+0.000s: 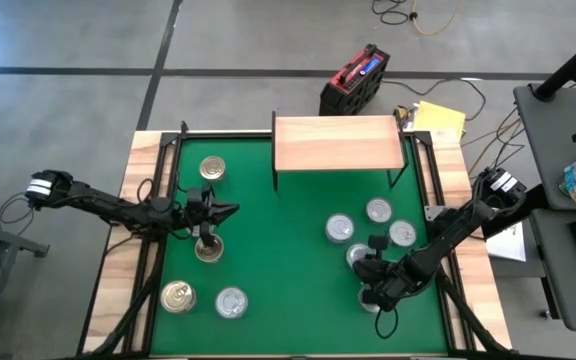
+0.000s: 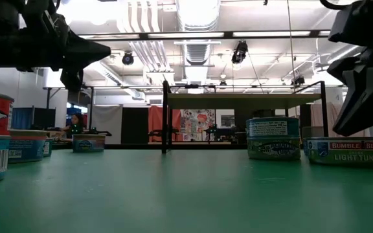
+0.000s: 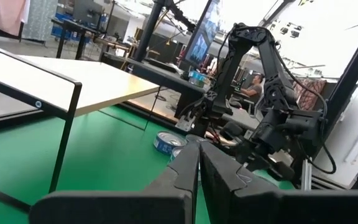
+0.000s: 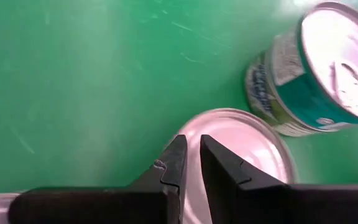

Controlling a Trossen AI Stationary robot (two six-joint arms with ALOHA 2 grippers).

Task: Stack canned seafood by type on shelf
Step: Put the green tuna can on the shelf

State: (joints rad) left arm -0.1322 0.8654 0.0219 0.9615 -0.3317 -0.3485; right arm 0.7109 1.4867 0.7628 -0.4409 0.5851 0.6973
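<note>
the right gripper (image 4: 190, 163), fingers nearly together and holding nothing, hovered over a silver-topped tin (image 4: 238, 149) on the green mat (image 1: 288, 220), and would likely need to widen before straddling it squarely for the empty shelf (image 1: 338, 143).

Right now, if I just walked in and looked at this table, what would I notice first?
Probably the two dark robot arms reaching over the big green mat, one from each side. Shiny round tins are scattered on it: five near the left gripper, a cluster near the right gripper, which hangs right over one tin. At the far edge stands a small wooden shelf with nothing on it yet.
</note>
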